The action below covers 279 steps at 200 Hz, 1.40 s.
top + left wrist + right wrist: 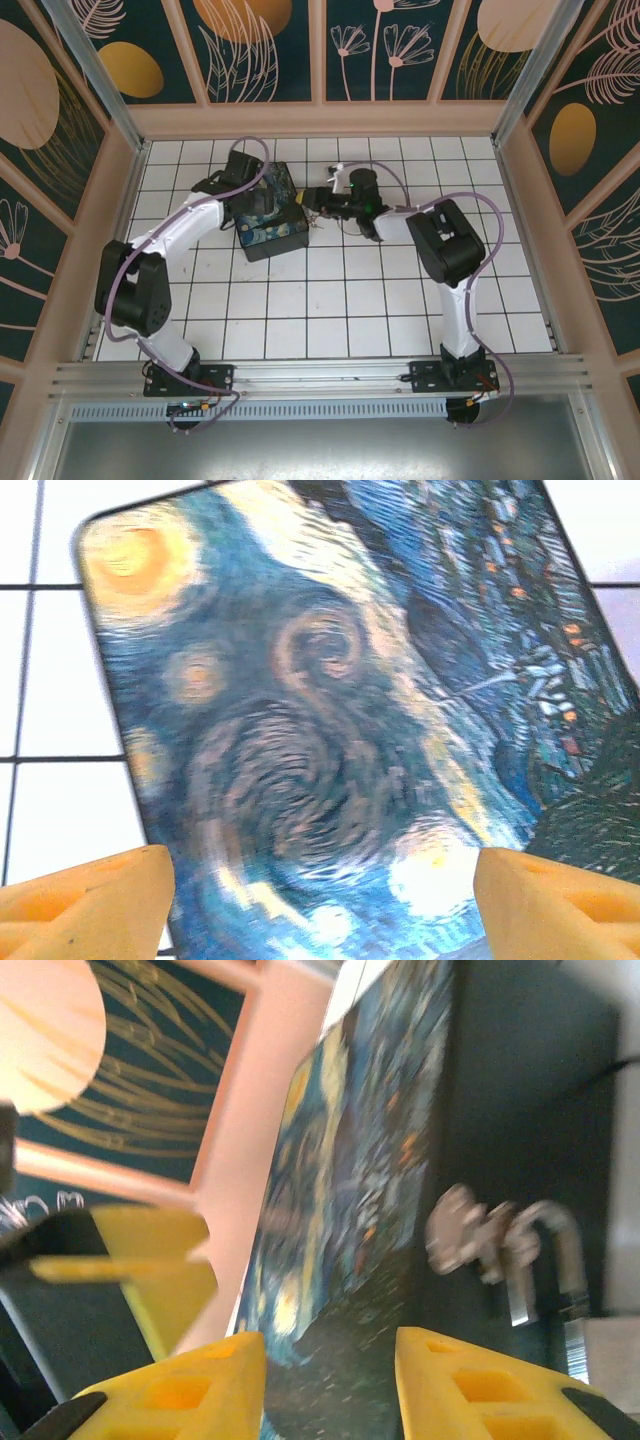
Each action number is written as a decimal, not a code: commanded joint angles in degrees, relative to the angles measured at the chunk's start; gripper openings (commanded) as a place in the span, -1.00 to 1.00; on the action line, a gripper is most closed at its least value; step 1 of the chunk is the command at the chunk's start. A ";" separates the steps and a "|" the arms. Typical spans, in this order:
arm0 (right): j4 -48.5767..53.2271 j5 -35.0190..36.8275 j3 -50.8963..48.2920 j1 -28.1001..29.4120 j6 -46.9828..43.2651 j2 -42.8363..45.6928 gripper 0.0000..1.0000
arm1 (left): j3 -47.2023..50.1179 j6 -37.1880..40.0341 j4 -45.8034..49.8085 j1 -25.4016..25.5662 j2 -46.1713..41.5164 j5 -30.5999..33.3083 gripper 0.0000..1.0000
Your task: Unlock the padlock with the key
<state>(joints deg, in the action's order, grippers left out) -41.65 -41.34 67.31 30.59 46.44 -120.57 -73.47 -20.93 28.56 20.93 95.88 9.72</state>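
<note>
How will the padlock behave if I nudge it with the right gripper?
The padlock is hooked by its thin shackle through the box's clasp, so it would probably swing aside rather than hold still. Its bare metal looks smooth, likely slippery to pinch.

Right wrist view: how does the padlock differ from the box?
The padlock is tiny, bare silver metal; the box is far larger, black with a painted swirling lid. The padlock hangs at a metal hasp on the box's dark side; the box sits on the table. Both face the right gripper.
</note>
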 commanded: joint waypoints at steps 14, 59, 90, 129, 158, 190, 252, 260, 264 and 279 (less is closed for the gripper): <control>6.09 1.24 -3.50 4.96 -4.19 3.46 -0.20 | 3.98 -4.03 4.51 -2.35 -2.80 2.50 0.61; 0.21 -0.41 -8.87 8.07 1.55 7.49 -0.20 | 7.87 -4.34 3.22 -3.62 -5.17 2.63 0.61; -1.71 0.33 -7.22 14.45 4.83 7.98 -0.20 | 8.26 -3.82 1.85 -6.35 -4.75 3.03 0.61; -0.16 4.50 -13.08 10.24 1.42 13.56 -0.14 | 6.52 -2.04 0.99 -6.85 -2.48 1.29 0.58; 7.35 8.82 -17.76 6.75 -5.08 19.36 -0.08 | 6.17 -1.36 0.75 -6.84 -1.66 1.27 0.57; 18.86 16.97 -20.17 6.58 -17.21 20.44 0.08 | 5.73 -0.82 0.54 -6.82 -1.41 0.40 0.56; 22.67 21.62 -14.05 11.39 -25.87 12.89 0.15 | 5.21 -0.56 0.58 -6.83 -0.43 -0.04 0.53; 21.36 21.16 -14.06 11.64 -25.43 12.65 0.15 | 4.88 -0.48 0.66 -6.80 -0.27 -0.20 0.53; 21.20 21.11 -13.85 11.86 -25.43 12.50 0.16 | 4.79 -0.48 0.64 -6.80 -0.29 -0.30 0.53; 21.94 22.00 -12.48 13.07 -25.93 11.73 0.18 | 4.24 -0.44 0.71 -6.83 -0.43 -0.70 0.53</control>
<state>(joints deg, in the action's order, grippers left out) -19.81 -21.82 51.68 42.39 23.18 -107.68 -66.89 -22.55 29.58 14.02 94.56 10.17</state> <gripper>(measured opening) 0.581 0.765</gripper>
